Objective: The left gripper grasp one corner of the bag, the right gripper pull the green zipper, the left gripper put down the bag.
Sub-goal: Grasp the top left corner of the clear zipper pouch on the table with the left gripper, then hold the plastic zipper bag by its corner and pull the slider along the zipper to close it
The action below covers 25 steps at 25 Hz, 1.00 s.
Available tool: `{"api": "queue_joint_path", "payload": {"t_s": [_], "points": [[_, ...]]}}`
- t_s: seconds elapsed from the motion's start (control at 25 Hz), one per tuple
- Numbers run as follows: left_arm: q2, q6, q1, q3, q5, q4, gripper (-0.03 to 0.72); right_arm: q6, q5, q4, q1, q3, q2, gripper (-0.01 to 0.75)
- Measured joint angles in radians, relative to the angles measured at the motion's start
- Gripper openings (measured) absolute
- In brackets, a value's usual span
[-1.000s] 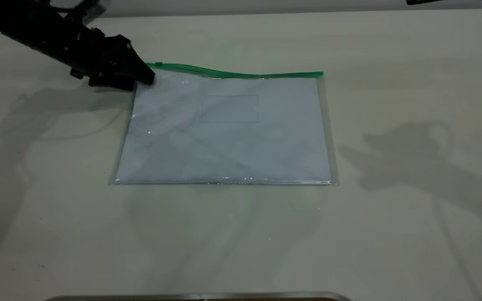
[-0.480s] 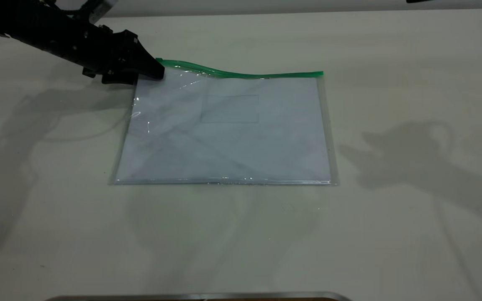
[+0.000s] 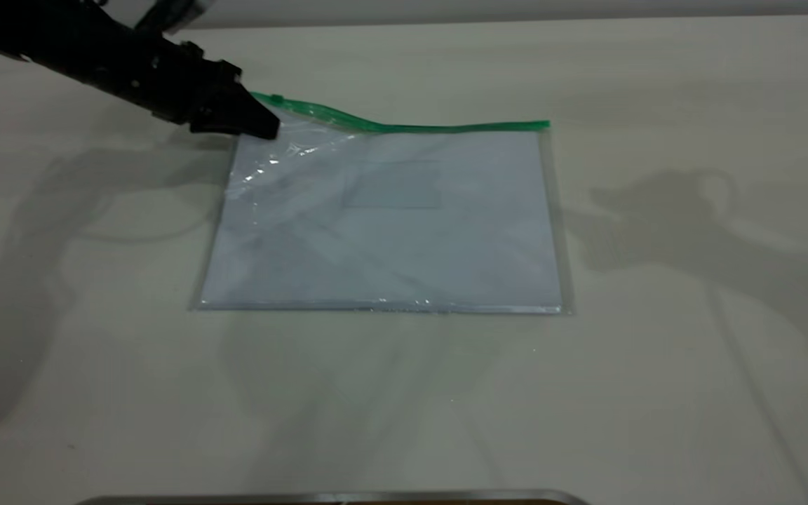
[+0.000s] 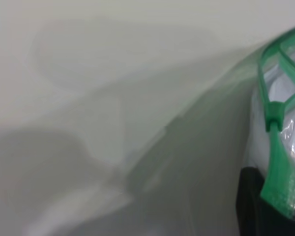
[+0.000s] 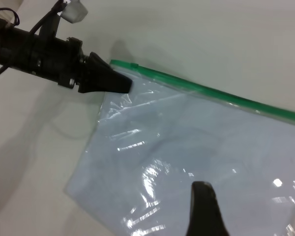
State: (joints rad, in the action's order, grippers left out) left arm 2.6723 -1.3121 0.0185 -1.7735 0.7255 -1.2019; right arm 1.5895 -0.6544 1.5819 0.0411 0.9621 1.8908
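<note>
The bag (image 3: pixel 390 231) lies flat on the table, clear plastic over white paper, with a small card pocket (image 3: pixel 391 184). The green zipper (image 3: pixel 432 128) runs along its far edge, and its slider tab (image 3: pixel 276 98) sits near the far-left corner. My left gripper (image 3: pixel 267 128) is shut on that corner and holds it raised, so the plastic there is wrinkled. The left wrist view shows the left gripper (image 4: pixel 273 206) clamped on the green strip end, with the slider tab (image 4: pixel 272 115) just beyond. My right gripper (image 5: pixel 204 209) hovers above the bag's face (image 5: pixel 196 142) and is out of the exterior view.
The pale table (image 3: pixel 656 386) surrounds the bag on all sides. A metal rim (image 3: pixel 334 496) runs along the near edge. The right arm's shadow (image 3: pixel 663 224) falls just right of the bag.
My left gripper has risen with the bag's far-left corner, lifting and creasing it. The bag has slid slightly right. The right arm's shadow has moved closer to the bag.
</note>
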Motion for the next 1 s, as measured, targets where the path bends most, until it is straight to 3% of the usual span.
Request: {"api": "queue_joint_path", "payload": {"t_s": [0.32,0.6,0.76,1.0], "points": [[-0.041,-0.308,0.063,0.0,0.014,-0.004,0.059,0.001,-0.138,0.0,0.0,0.309,0.308,0.537],[-0.046,-0.607,0.09,0.0,0.151,-0.007,0.069,0.014,-0.285,-0.005,0.03,0.571,0.501,0.537],[-0.046,-0.708,0.09,0.0,0.213,-0.039,0.073,0.034,-0.289,-0.031,0.093,0.643,0.557,0.537],[-0.046,-0.727,0.092,0.0,0.216,-0.049,0.073,0.067,-0.235,-0.05,0.181,0.652,0.598,0.537]]}}
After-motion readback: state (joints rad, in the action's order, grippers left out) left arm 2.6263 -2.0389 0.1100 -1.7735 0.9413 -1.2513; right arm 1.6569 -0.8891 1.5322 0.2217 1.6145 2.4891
